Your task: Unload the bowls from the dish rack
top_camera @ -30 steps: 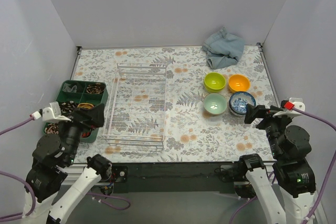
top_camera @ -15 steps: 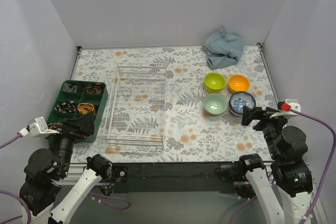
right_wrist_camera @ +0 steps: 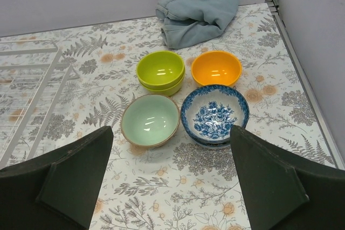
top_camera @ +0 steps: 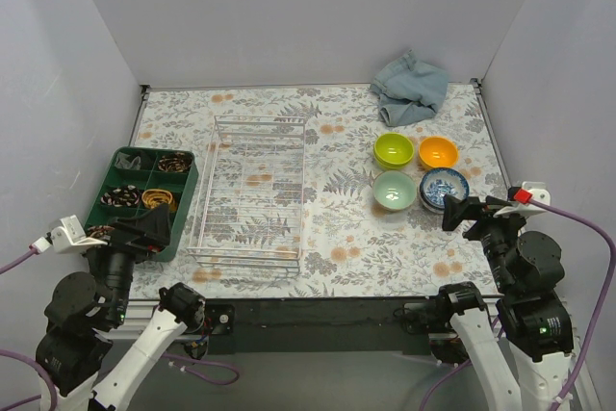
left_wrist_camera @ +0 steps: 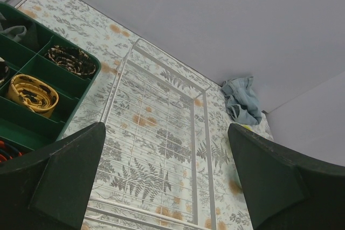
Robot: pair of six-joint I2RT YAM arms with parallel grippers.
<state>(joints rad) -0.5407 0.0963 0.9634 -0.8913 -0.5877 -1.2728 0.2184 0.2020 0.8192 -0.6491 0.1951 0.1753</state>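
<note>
The wire dish rack (top_camera: 255,190) stands empty mid-table; it also shows in the left wrist view (left_wrist_camera: 156,127). The bowls sit on the table to its right. Two lime green bowls (right_wrist_camera: 160,71) are stacked, with an orange bowl (right_wrist_camera: 216,68) beside them. In front are a pale green bowl (right_wrist_camera: 150,119) and a blue-and-white bowl (right_wrist_camera: 214,114), which tops a stack of bowls that are mostly hidden. My left gripper (top_camera: 144,228) is open and empty, pulled back near the rack's front left corner. My right gripper (top_camera: 469,211) is open and empty, just in front of the blue-and-white bowl (top_camera: 444,187).
A dark green compartment tray (top_camera: 140,199) holding small items lies left of the rack. A folded blue denim cloth (top_camera: 409,88) lies at the back right. Grey walls close in the table on three sides.
The left arm drew back toward the near left corner, away from the tray. The right gripper shifted slightly. Bowls and rack have not moved.
</note>
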